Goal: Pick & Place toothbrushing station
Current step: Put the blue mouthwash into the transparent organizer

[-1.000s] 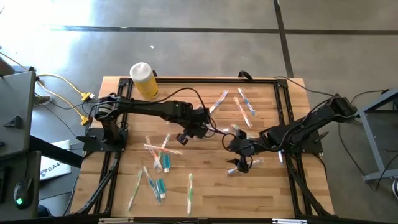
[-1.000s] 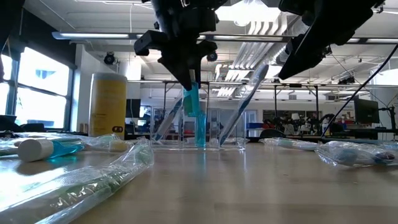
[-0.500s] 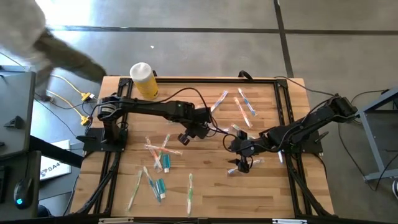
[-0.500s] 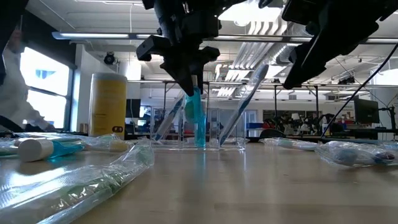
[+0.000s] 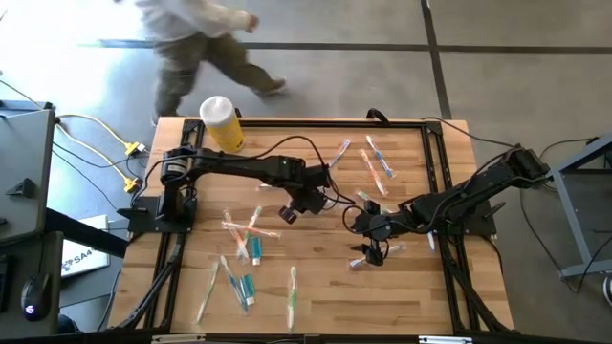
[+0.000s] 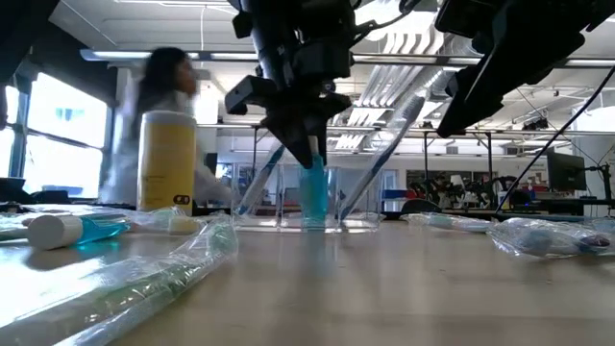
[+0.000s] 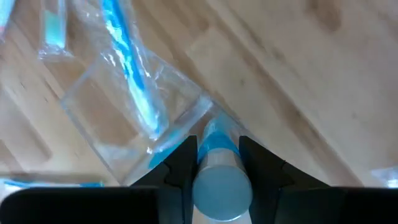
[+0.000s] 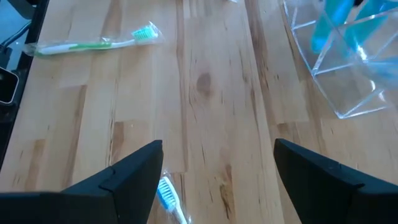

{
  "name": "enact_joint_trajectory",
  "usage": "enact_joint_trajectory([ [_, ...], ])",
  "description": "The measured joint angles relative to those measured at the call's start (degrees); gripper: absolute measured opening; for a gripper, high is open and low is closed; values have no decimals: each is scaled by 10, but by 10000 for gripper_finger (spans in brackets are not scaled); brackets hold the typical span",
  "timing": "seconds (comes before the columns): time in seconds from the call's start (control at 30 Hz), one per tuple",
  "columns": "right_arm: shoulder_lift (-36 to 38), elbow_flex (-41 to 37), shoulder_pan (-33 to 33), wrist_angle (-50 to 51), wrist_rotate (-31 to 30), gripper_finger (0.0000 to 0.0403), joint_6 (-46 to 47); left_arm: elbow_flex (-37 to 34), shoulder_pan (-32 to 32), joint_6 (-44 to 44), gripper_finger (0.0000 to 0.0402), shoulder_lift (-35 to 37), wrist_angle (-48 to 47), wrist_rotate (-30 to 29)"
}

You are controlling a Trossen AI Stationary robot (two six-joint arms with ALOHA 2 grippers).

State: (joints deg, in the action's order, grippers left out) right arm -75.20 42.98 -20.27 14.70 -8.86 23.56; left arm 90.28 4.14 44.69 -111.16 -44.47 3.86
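The clear plastic container (image 6: 306, 213) stands mid-table with two toothbrushes (image 6: 384, 159) leaning in it; the left wrist view shows a blue one (image 7: 134, 93) inside. My left gripper (image 6: 309, 154) hangs over it, shut on a teal tube (image 6: 313, 192). Wrapped toothbrushes (image 5: 239, 232) and short tubes (image 5: 249, 285) lie flat on the near-left boards, and more toothbrushes (image 5: 375, 161) lie at the far right. My right gripper (image 8: 217, 180) waits open to the container's near right, above a blue-bristled brush (image 8: 168, 196). My left gripper pinches the teal tube between its two fingers, by the upper end (image 7: 217, 146). The fingers (image 7: 180, 165) come from above, slanting steeply down. The tube hangs about upright, its lower part inside the clear container (image 7: 118, 118); whether it touches the bottom I cannot tell.
A yellow bottle with a white cap (image 5: 222, 122) stands at the table's far left corner. A green wrapped toothbrush (image 8: 93, 43) lies near my right gripper. A person (image 5: 196, 43) walks past beyond the far edge. Black frame rails (image 5: 440, 239) run along the table's sides.
My left gripper has sunk toward the container and drifted slightly toward the table's right, still shut on the teal tube. The tube's lower end, just below the rim before, now stands deeper inside the container. A person has walked in along the far edge.
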Motion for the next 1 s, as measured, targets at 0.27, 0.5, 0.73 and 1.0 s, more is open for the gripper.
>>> enact_joint_trajectory([
  [0.27, 0, 0, 0, 0, 0, 298, 0, -2, 0, 1, 93, -11, 7, -4],
  [0.5, 0, 0, 0, 0, 0, 298, 0, -2, 0, -16, 121, -13, 9, -5],
  [0.73, 0, 0, 0, 0, 0, 298, 0, -2, 0, -16, 126, -13, 10, -5],
  [1.0, 0, 0, 0, 0, 0, 298, 0, -2, 0, -16, 128, -13, 10, -19],
])
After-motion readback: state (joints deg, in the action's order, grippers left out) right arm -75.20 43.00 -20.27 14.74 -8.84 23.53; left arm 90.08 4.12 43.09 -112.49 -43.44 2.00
